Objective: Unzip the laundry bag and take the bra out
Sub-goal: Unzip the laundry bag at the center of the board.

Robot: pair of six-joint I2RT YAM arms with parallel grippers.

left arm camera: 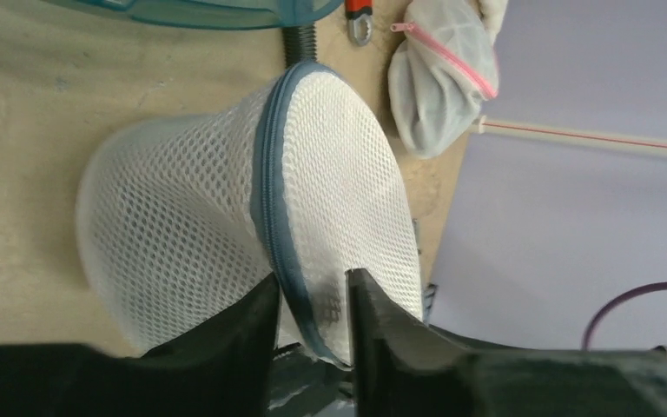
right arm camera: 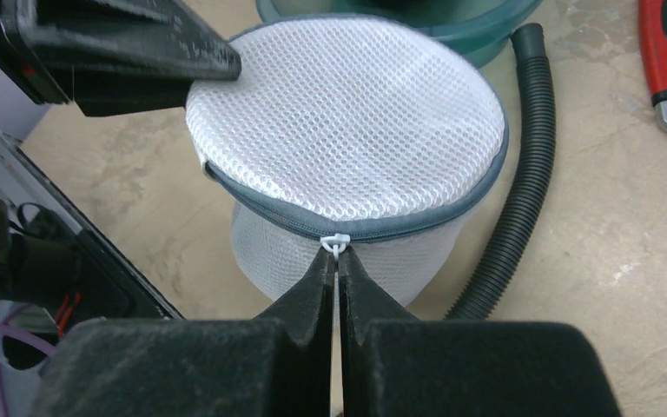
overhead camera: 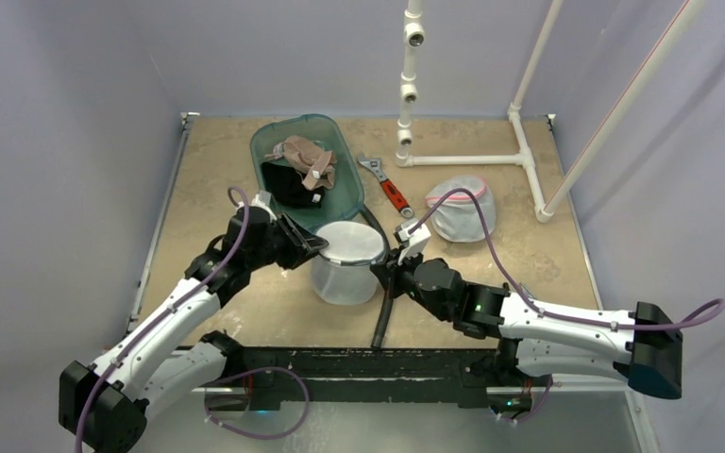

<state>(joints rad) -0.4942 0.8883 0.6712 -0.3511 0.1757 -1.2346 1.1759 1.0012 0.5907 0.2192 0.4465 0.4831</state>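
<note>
The laundry bag (overhead camera: 346, 260) stands upright at the middle of the worktop (overhead camera: 547, 255), its zipper (left arm camera: 269, 174) closed all round the lid as far as I can see. I can't make out the bra through the mesh.

My right end effector (right arm camera: 337, 254) is closed down to a sliver on the small white zipper pull (right arm camera: 336, 241). My left end effector (left arm camera: 313, 280) is partly open with the bag's rim and zipper band between its fingers. I cannot tell whether it is actually clamping the rim.

**What could go wrong**
- The pull is tiny and held only at the fingertips, so I judge it could slip out if I drag at an angle to the curved track.
- If the left side isn't really anchoring the rim, the light bag will probably tip or slide with the pull instead of unzipping. It could then bump the black hose (right arm camera: 512, 200) lying just beside it or the teal basin (overhead camera: 332, 127) behind it.
- The left fingers straddle the zipper line, so the slider may jam against them on its way round.

**Writing**
- I can read no brand, label or text on the bag, the red-handled wrench (overhead camera: 389, 187) or anything else.
</note>
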